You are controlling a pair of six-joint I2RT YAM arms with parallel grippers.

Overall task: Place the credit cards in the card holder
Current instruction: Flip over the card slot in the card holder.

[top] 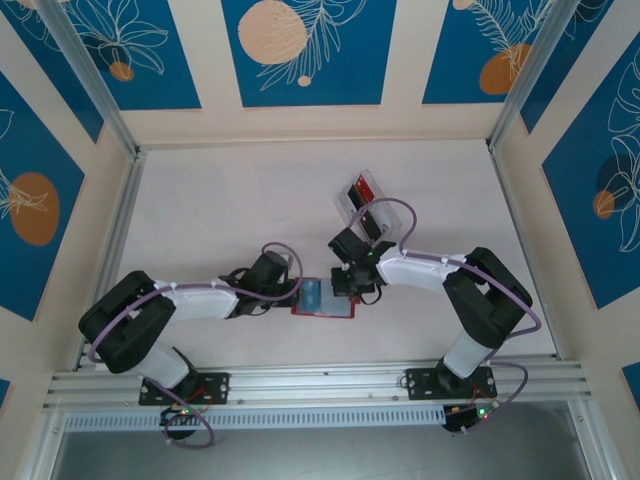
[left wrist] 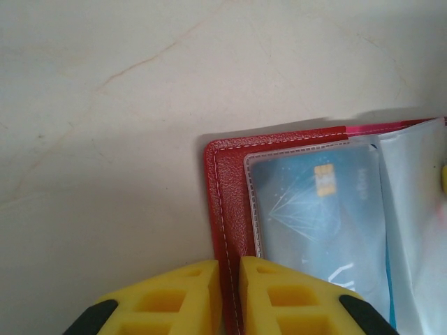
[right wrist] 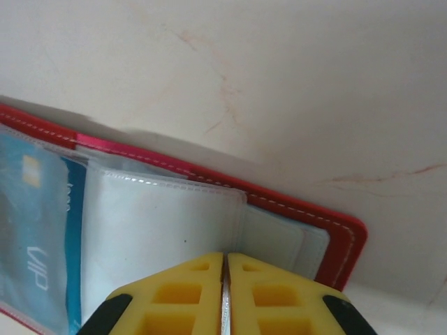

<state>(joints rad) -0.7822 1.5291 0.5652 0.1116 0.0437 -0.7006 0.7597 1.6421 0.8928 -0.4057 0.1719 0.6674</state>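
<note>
The red card holder lies open near the table's front middle, between both arms. A teal-blue credit card sits inside a clear sleeve on its left half. My left gripper is shut on the red stitched cover edge at the holder's left side. My right gripper is shut on a thin pale sleeve page of the holder, with the red rim beyond it and the teal card to the left. More credit cards, red and black, lie farther back.
A clear plastic tray at the back right of centre holds those other cards, just beyond the right wrist. An aluminium rail runs along the near edge, and patterned walls close in the pale table.
</note>
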